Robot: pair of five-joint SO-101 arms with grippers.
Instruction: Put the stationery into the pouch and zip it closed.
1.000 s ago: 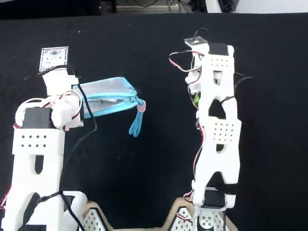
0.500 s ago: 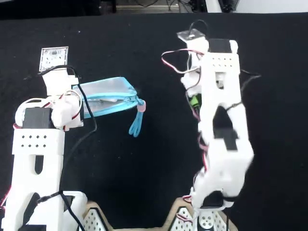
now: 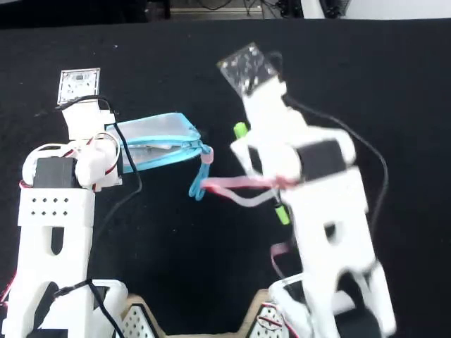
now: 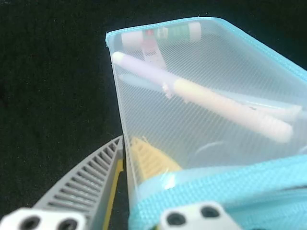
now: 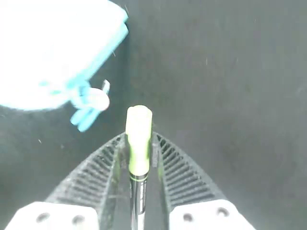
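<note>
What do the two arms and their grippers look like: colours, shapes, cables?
Both arms, the left arm and the right arm, are white plastic shells with black motor blocks. The left arm has rows of small round holes and thin red, white and black cables. The left gripper and the right gripper have grey, ribbed, wedge-shaped fingers on white bases with screw holes.

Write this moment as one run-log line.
left end effector: shut on pouch | right end effector: shut on green pen, outside pouch | pouch: pens inside
</note>
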